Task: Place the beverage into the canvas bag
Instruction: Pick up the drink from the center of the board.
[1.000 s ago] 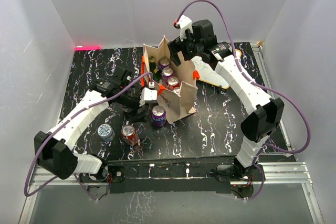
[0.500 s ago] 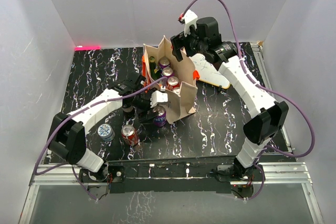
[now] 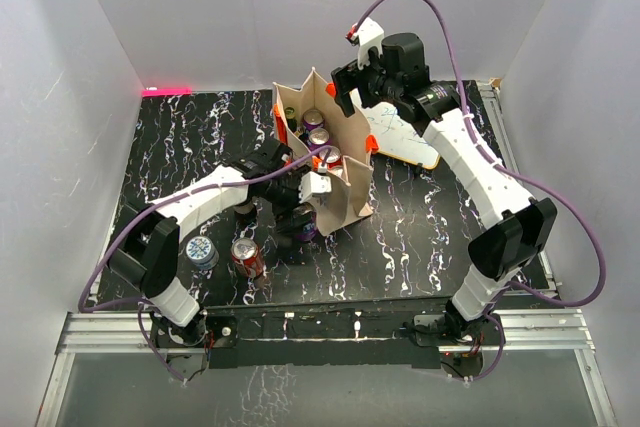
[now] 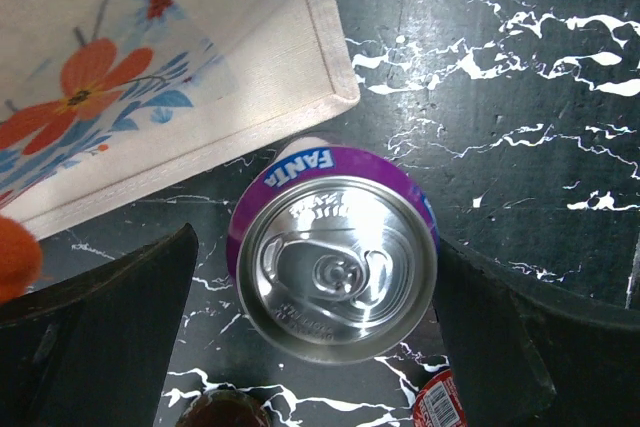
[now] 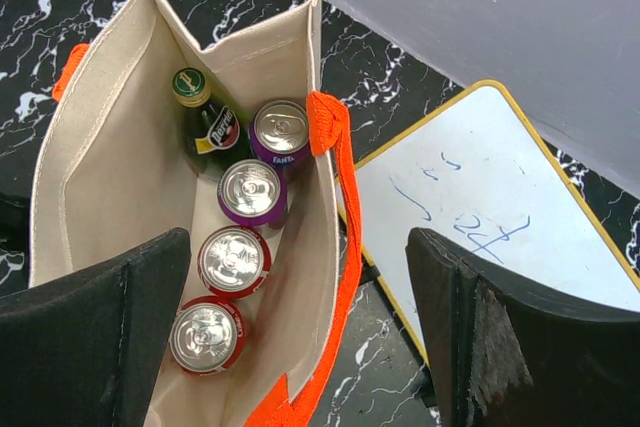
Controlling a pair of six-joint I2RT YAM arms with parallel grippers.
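The canvas bag point(image 3: 345, 192) stands open mid-table, its floral side point(image 4: 120, 87) facing my left gripper. It holds several cans point(image 5: 234, 259) and a green bottle point(image 5: 200, 112). A purple Fanta can point(image 4: 335, 267) stands upright on the table against the bag's near corner. My left gripper point(image 4: 315, 242) is open and straddles this can from above; the right finger point(image 4: 500, 337) is close to it and the left finger point(image 4: 110, 327) is apart from it. My right gripper point(image 5: 298, 237) is open above the bag's far rim, astride the orange strap point(image 5: 345, 207).
A red can point(image 3: 246, 257) and a blue-topped can point(image 3: 200, 250) stand left of the Fanta can. A brown bottle top point(image 4: 225, 412) shows just below my left gripper. A yellow-edged whiteboard point(image 3: 405, 137) lies right of the bag.
My left arm has swung right and come down over the Fanta can beside the bag. My right gripper has shifted slightly up and right above the bag's rim.
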